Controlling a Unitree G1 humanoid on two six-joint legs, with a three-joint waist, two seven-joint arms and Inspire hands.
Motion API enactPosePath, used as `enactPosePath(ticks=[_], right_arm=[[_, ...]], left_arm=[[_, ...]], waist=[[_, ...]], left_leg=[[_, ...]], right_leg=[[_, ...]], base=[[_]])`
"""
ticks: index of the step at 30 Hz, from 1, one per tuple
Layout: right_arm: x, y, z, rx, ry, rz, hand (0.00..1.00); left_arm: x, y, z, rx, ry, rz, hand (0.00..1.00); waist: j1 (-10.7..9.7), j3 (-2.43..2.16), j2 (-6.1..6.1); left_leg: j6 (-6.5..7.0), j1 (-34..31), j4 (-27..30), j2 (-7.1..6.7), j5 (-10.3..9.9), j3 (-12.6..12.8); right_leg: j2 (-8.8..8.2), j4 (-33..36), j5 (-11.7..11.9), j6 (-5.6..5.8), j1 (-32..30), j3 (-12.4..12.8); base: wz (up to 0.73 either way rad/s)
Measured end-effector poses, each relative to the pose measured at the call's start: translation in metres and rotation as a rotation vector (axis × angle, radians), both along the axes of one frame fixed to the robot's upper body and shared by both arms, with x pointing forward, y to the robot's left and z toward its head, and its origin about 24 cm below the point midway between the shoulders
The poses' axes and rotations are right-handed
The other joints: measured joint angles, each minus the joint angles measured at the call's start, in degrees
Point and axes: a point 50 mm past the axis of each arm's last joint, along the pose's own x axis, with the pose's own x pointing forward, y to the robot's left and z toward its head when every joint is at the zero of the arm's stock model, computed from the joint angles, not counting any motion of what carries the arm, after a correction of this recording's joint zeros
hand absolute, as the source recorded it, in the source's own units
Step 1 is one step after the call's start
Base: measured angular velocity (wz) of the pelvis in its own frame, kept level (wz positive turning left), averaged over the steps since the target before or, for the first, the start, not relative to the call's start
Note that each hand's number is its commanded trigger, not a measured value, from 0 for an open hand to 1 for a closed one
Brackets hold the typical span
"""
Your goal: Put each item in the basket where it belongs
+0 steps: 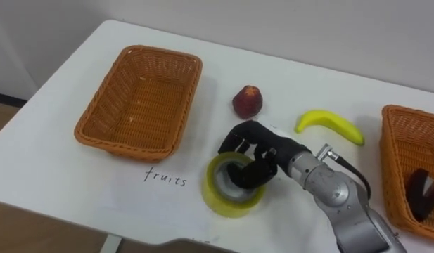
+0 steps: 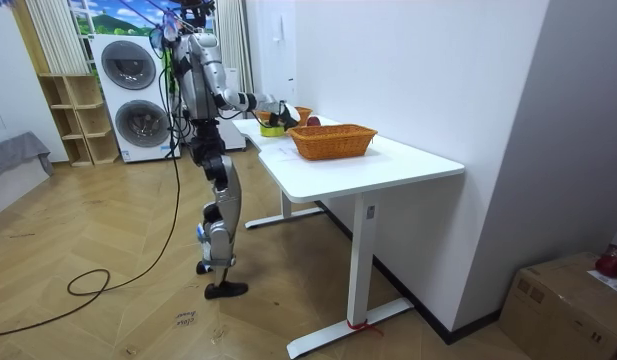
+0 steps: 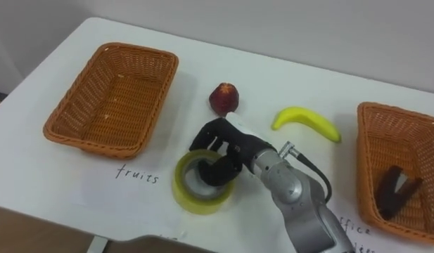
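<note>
Yellow tape [image 1: 229, 206] — seemingly in right hand [image 1: 257, 146]

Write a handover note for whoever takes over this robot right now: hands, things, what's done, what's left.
The right hand is curled on the tape roll, which sits on the table.
The fruit basket is empty; the red fruit and banana lie on the table.
The office basket holds one dark item: done.
Left to do: tape roll to office basket, both fruits to fruit basket.

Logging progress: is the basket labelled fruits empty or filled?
Empty: the fruits basket shows bare wicker; red fruit and banana lie on the table.
</note>
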Motion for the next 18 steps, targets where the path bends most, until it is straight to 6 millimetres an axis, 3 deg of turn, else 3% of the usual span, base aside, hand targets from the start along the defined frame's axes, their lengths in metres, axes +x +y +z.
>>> enactPosePath(ticks=[6,18], right_arm=[[0.003,-0.006,0.018,0.062,-0.068,-0.026,1.00],[0.003,-0.038,0.042,0.116,-0.202,-0.148,1.00]], left_arm=[[-0.012,0.004,-0.002,0.013,0.022,0.031,0.00],[-0.024,0.012,-0.002,0.005,0.051,0.039,0.00]], waist=[[-1.5,-0.26,-0.79],[-3.5,-0.30,-0.89]], left_leg=[[0.01,0.9,-0.1,0.00,0.0,0.3],[0.03,1.4,-0.6,0.11,0.0,1.4]], right_leg=[[-0.04,0.0,0.0,0.01,0.8,0.8],[0.27,0.2,0.1,0.06,0.9,0.8]], base=[[-0.02],[-0.02]])
